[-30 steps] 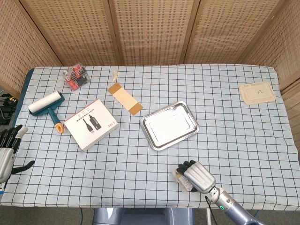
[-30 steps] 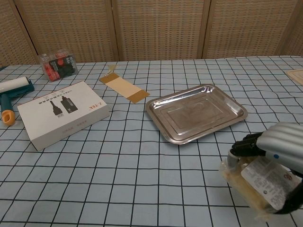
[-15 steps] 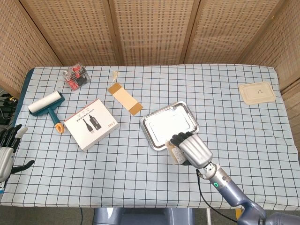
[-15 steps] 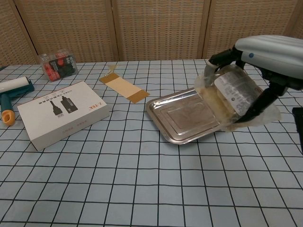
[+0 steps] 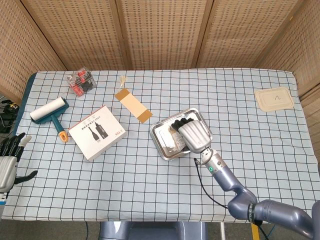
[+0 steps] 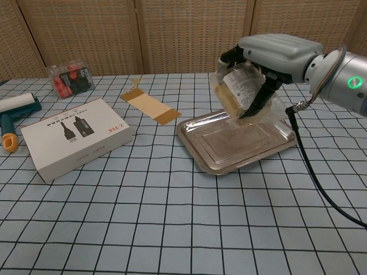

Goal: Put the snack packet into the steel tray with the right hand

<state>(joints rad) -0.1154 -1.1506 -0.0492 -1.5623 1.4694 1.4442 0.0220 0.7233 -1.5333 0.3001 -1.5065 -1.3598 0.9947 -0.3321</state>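
The snack packet (image 6: 243, 91) is gripped by the right hand (image 6: 269, 57) and held tilted above the steel tray (image 6: 200, 146), clear of its floor. The tray rests on the checked desk (image 6: 172, 217). Left of it a white box (image 6: 74, 136) is seen, with a tan strip (image 6: 150, 107), a red and black pack (image 6: 71, 79) and a lint roller (image 6: 14, 112) beyond.

A checked-cloth table (image 5: 150, 185) stands before woven rattan screen panels (image 5: 160, 30) in even light.
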